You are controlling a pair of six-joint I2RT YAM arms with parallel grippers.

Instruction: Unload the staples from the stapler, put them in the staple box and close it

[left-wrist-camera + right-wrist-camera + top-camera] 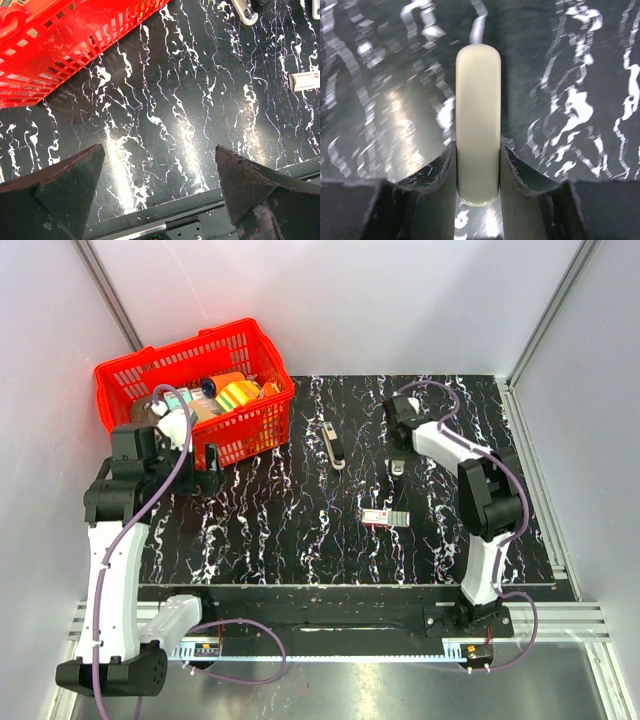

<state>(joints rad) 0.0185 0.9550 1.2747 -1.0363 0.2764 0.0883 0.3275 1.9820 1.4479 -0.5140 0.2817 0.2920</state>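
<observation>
Cream glossy round-ended bar point(478, 100), clamped by right end effector point(478, 151), left end effector point(159, 152) spread wide, empty

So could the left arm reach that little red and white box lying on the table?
Probably yes. The left gripper hangs open, and only bare table lies between it and the box; the basket sits off to the other side.

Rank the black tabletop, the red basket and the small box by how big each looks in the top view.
1. black tabletop
2. red basket
3. small box
No close calls here.
</observation>
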